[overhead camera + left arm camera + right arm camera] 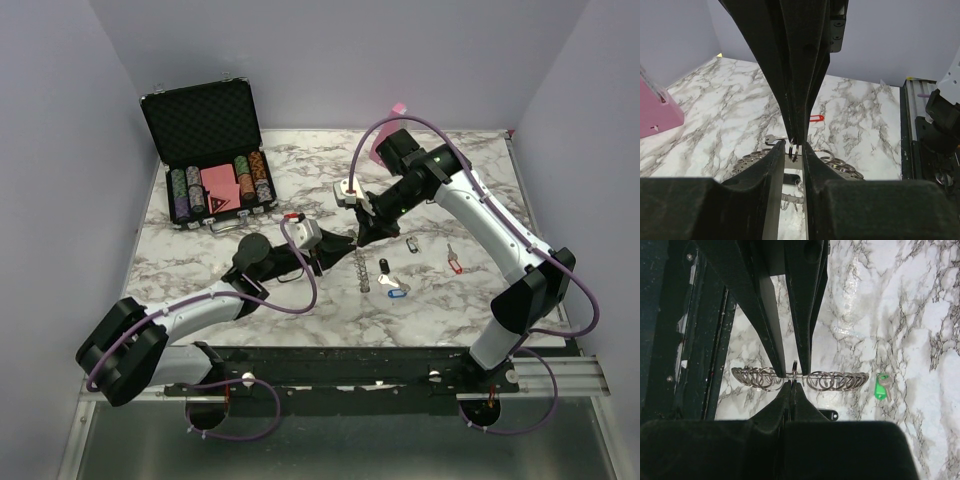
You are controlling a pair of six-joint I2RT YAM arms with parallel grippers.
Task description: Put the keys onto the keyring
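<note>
The keyring (362,272) is held up above mid-table, coil-like from above. My left gripper (336,250) reaches it from the left. In the left wrist view its jaws (794,148) stand a narrow gap apart, clamped on the ring's rim (840,162). My right gripper (358,238) comes from the right and is shut on one small loop (794,371) of the keyring (840,380); its tips (793,383) meet between the left fingers (772,340). Loose keys lie nearby: black (385,264), blue (397,291), red (455,264), green (882,387).
An open black case (215,150) of poker chips stands at the back left, with a red-tagged key (293,216) far off to the right. A pink block (655,112) sits behind the right arm. Another black-tagged key (412,245) lies right of the grippers.
</note>
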